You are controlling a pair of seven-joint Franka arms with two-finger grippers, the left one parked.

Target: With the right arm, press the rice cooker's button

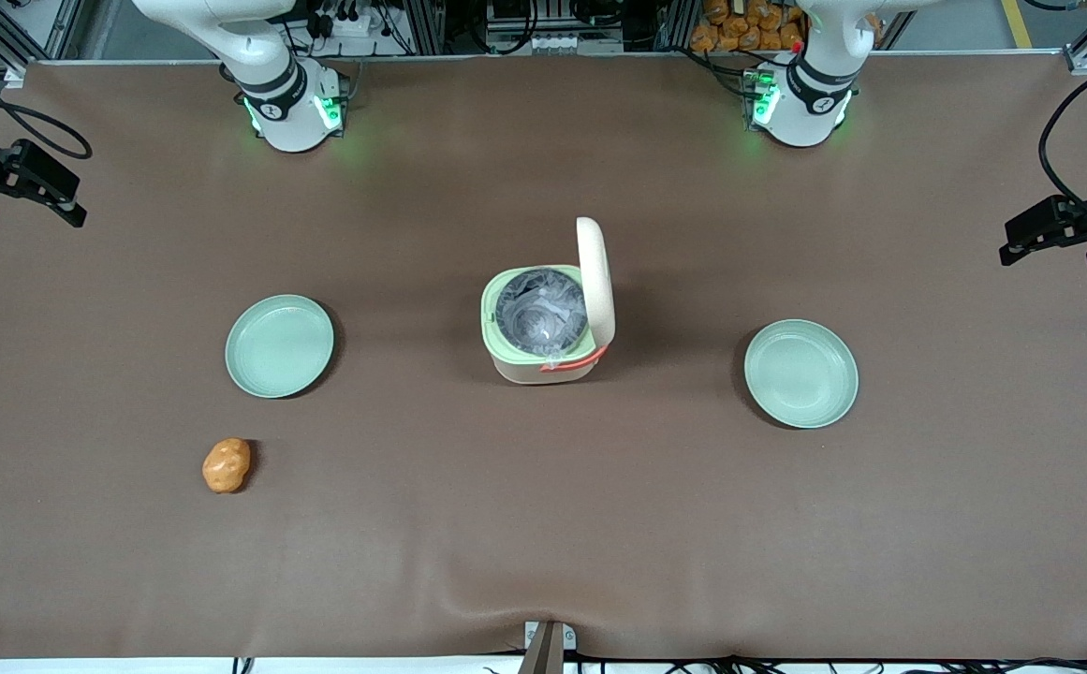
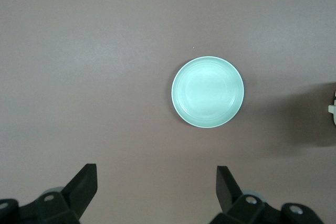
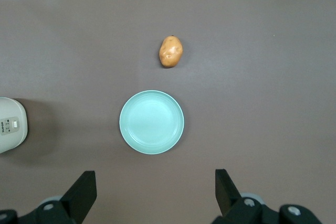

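The rice cooker (image 1: pixel 543 328) stands mid-table, cream with a pale green rim. Its lid is raised and the dark grey pot shows. A coral-orange handle lies across its side nearest the front camera. In the right wrist view the cooker (image 3: pixel 10 125) shows a small control panel on its face. My right arm's gripper (image 1: pixel 26 201) hangs high above the table toward the working arm's end, well away from the cooker. In the right wrist view the gripper (image 3: pixel 155 192) is open and empty, its black fingers (image 3: pixel 84 188) wide apart above bare mat.
A pale green plate (image 1: pixel 279 344) lies below the gripper, also seen in the right wrist view (image 3: pixel 151 121). An orange-brown potato (image 1: pixel 227 465) lies nearer the front camera than this plate. A second green plate (image 1: pixel 800 373) lies toward the parked arm's end.
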